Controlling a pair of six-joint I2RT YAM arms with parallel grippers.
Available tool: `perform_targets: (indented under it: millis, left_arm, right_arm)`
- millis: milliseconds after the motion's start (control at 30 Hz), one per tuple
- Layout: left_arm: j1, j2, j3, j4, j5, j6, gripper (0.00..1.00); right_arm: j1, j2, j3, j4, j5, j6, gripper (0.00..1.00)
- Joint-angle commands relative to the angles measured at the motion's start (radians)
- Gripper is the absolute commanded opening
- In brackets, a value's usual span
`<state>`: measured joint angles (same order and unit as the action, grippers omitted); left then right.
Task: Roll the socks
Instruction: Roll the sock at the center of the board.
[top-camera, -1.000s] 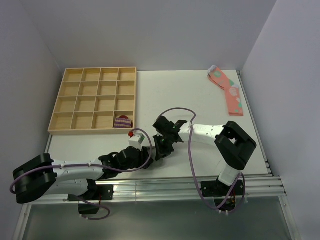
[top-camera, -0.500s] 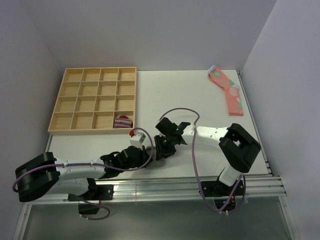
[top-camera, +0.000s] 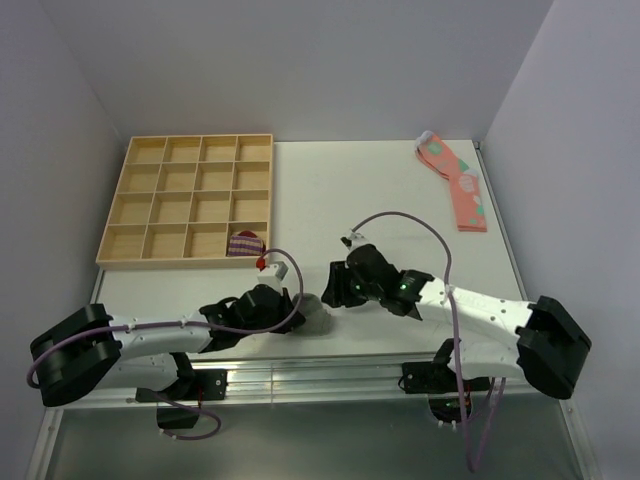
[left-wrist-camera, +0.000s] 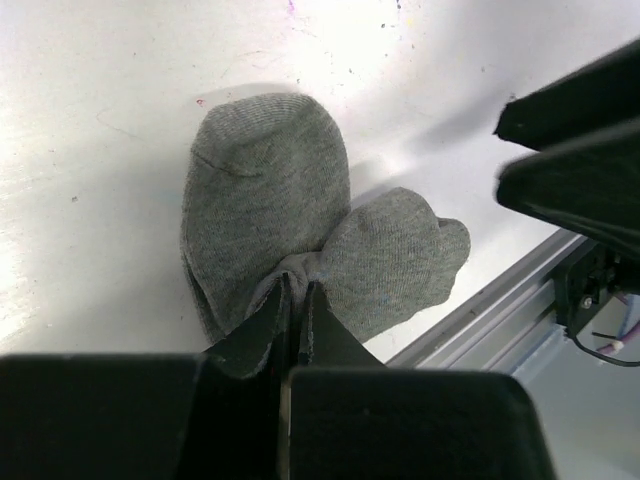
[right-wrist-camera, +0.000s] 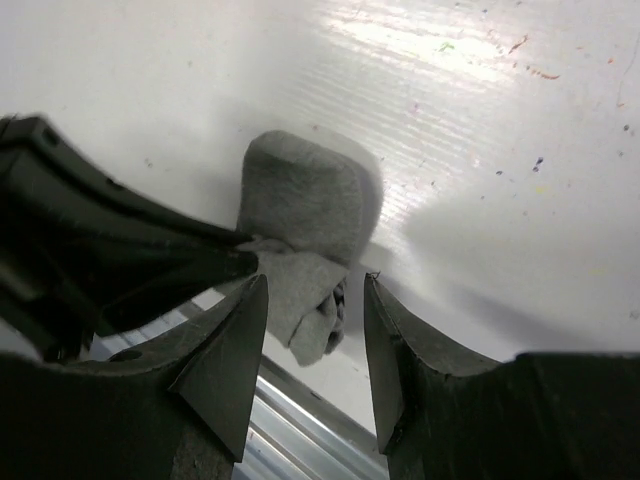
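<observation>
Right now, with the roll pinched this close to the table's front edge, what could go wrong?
1. The left tool pinches only a small fold of the grey sock, which bulges in two loose lobes; the roll may spring open on release.
2. The sock lies beside the front rail; a tug could drag it off the table.
3. The right tool is open, close to the left one; the two could collide.

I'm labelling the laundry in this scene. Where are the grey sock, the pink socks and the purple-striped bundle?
grey sock (left-wrist-camera: 265, 190): left wrist view, on its larger rounded lobe.
pink socks (top-camera: 466, 196): top external view, on the long straight part.
purple-striped bundle (top-camera: 245, 243): top external view, on its upper surface.
</observation>
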<state>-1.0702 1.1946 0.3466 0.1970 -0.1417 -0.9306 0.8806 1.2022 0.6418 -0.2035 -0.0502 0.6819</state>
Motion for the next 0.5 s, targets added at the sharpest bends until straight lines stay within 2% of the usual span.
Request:
perform_targets:
  millis: [0,300,467]
  left_arm:
    - [0.048,0.028,-0.004,-0.148,0.103,-0.002,0.00]
    - [0.147,0.077,0.034,-0.191,0.227,0.018,0.00]
    - [0.193,0.109,0.048,-0.194,0.297,0.032,0.00]
  right_arm:
    - [0.030,-0.099,-0.086,0.198,0.047,-0.025,0.51]
    - [0.167,-0.168,-0.209,0.427,0.187,-0.111,0.55]
    - [0.195,-0.156,-0.241,0.507,0.181,-0.143,0.59]
